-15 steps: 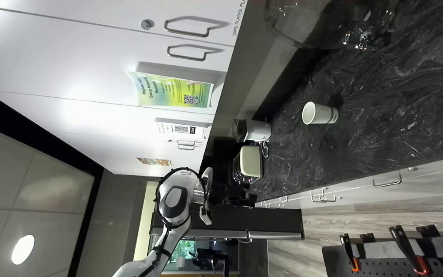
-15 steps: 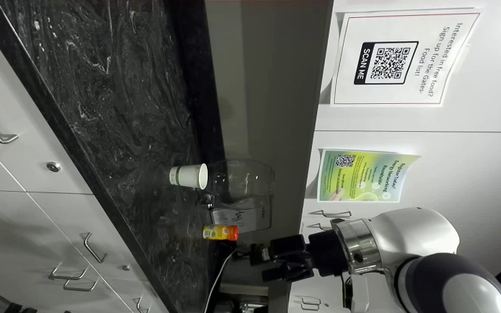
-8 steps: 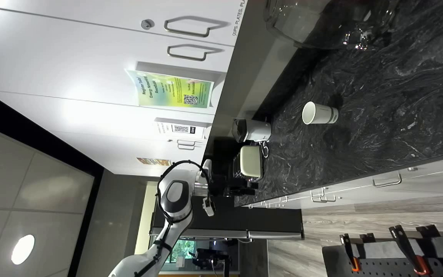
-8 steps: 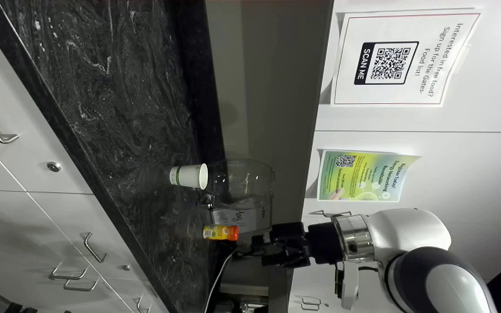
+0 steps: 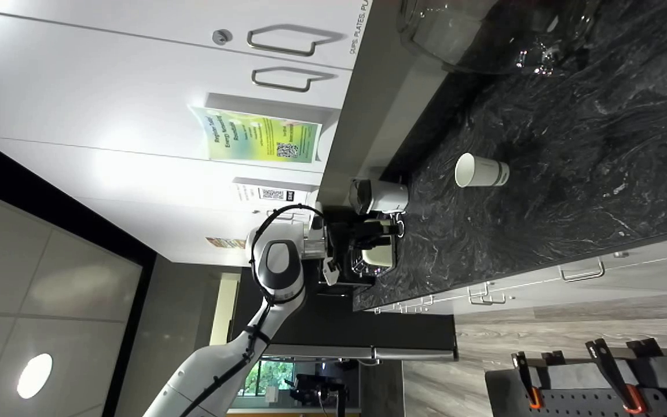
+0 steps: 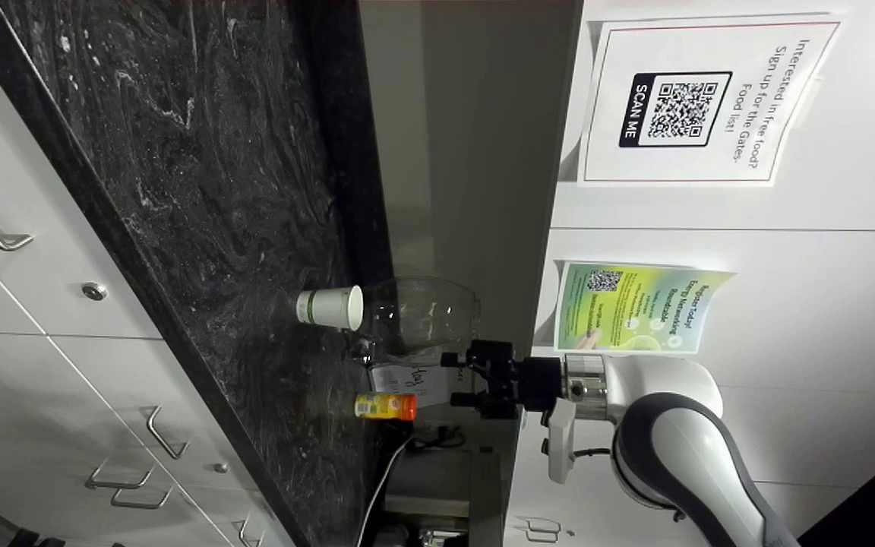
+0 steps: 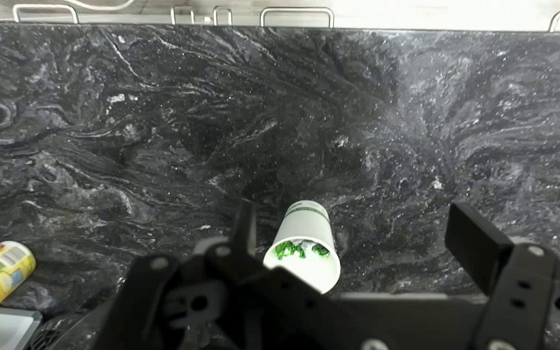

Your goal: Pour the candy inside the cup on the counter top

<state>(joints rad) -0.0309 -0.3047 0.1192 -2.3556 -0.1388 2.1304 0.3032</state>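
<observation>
The pincer hangs above the table, black jaws spread wide, gripping nothing. The table surface is dark stone with pale, swirled veins. The cup, a tapered white cylinder with a green band, stands upright on it; small green and whitish candy lies inside.

Kitchen, communal by its notices. Counter top, black marbled stone, long run. Base cabinets, white, loop-handled, below. Wall cupboards, white, above, bearing lettering, "CUPS. PLATES." Toaster, cream, far along the counter top in an exterior view; pale appliance, type unclear, just beside it. Sign-up sheet for free food and poster for a networking roundtable, both on the wall cupboards.
</observation>
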